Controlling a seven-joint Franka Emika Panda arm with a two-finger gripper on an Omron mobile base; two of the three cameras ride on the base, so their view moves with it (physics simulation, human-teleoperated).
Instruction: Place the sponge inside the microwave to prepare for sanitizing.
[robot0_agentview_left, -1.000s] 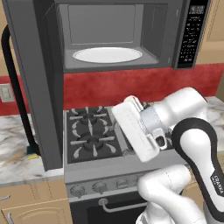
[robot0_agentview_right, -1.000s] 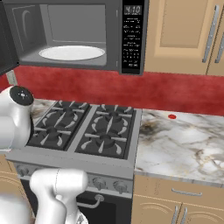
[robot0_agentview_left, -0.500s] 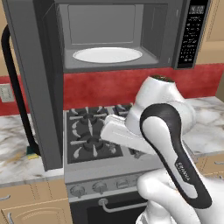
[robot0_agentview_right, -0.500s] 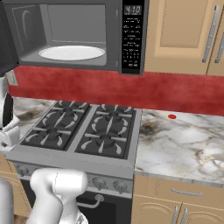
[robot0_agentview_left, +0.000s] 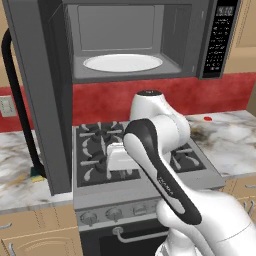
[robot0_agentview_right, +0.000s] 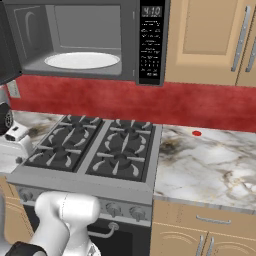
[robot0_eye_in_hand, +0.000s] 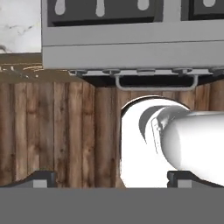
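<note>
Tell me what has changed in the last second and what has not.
The arm has swung leftward across the stove: its hand, earlier over the right burners in the left base view, now sits over the left ones. The gripper stayed open and empty, taking hold of nothing. The microwave remains open with its white plate bare, and the sponge lies unmoved on the left counter by the door's lower end.

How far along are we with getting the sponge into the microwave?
Done: the microwave door is open, turntable plate bare. In hand: nothing; the tool is open and empty over the stove. Left: grasp the sponge on the counter by the door's lower edge, then set it inside.
</note>
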